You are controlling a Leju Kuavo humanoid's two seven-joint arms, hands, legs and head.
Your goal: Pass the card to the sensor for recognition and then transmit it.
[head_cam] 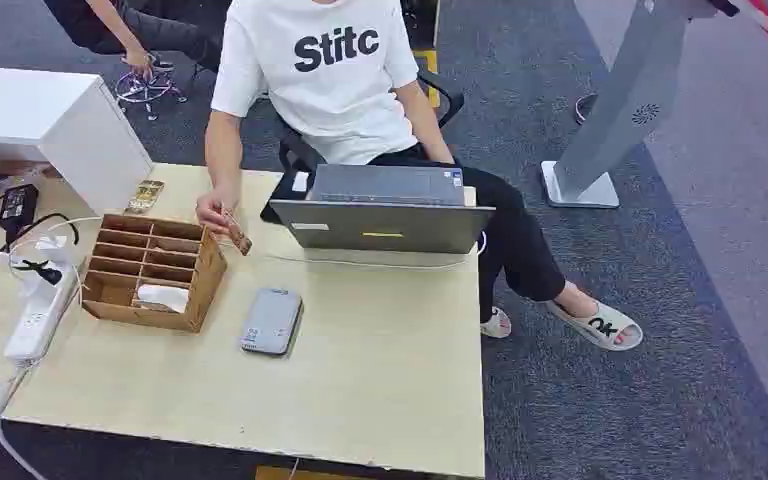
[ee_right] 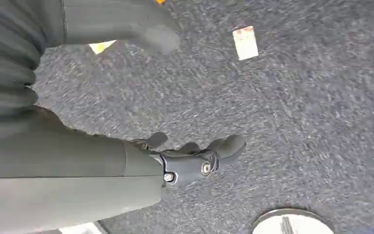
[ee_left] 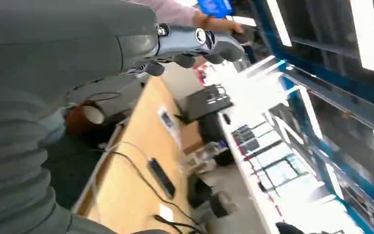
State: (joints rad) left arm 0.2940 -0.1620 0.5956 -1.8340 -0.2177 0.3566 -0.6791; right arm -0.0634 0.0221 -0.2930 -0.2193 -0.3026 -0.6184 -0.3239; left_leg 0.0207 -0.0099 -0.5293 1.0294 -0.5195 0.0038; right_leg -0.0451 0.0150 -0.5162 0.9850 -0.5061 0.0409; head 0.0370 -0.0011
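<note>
A person in a white T-shirt sits behind the table, and their hand (head_cam: 214, 209) pinches a small brown card (head_cam: 239, 238) above the far corner of the wooden slotted box (head_cam: 196, 285). A white card (head_cam: 163, 296) lies in one of the box's front slots. The grey flat sensor (head_cam: 271, 320) lies on the table just right of the box. My left hand (ee_left: 195, 46) hangs in the air with fingers apart and holds nothing. My right hand (ee_right: 195, 156) hovers over grey carpet, fingers spread, also holding nothing.
A grey laptop (head_cam: 382, 210) stands at the table's far edge before the person. A white power strip (head_cam: 38, 305) with cables and a white cabinet (head_cam: 55, 125) sit at the left. A white kiosk stand (head_cam: 615, 110) rises on the carpet at the right.
</note>
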